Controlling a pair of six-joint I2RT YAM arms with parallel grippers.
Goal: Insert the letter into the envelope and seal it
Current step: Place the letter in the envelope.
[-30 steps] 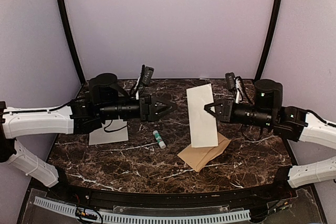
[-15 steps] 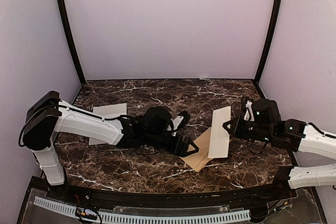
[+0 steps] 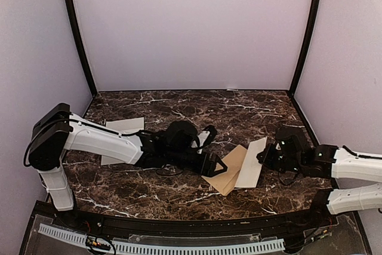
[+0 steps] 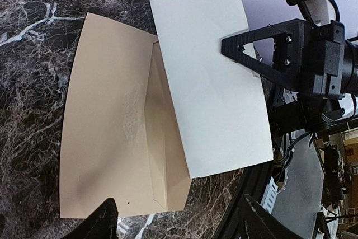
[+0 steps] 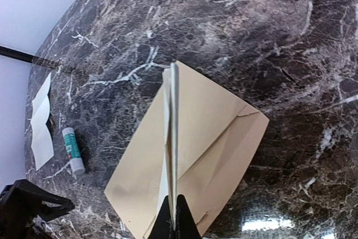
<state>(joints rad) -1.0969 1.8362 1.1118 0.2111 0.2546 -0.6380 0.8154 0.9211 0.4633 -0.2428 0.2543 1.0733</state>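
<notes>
The tan envelope (image 3: 231,168) lies flat on the marble table, flap side up (image 4: 112,121). My right gripper (image 3: 262,158) is shut on the white letter (image 3: 252,162) and holds it on edge, tilted, just above the envelope's right side. The right wrist view shows the letter (image 5: 172,138) edge-on between my fingertips (image 5: 178,219), over the envelope (image 5: 218,138). My left gripper (image 3: 218,167) is open and low at the envelope's left edge. In its wrist view its gripper (image 4: 179,229) frames the envelope's near end, with the letter (image 4: 212,82) beyond.
A green-and-white glue stick (image 5: 72,150) lies left of the envelope. A second white creased sheet (image 3: 122,126) lies at the table's left, partly under my left arm. Purple walls close in the table.
My left arm has dropped from mid-air and reached across to the envelope. My right gripper has lowered the letter from upright height down onto the envelope's right side.
</notes>
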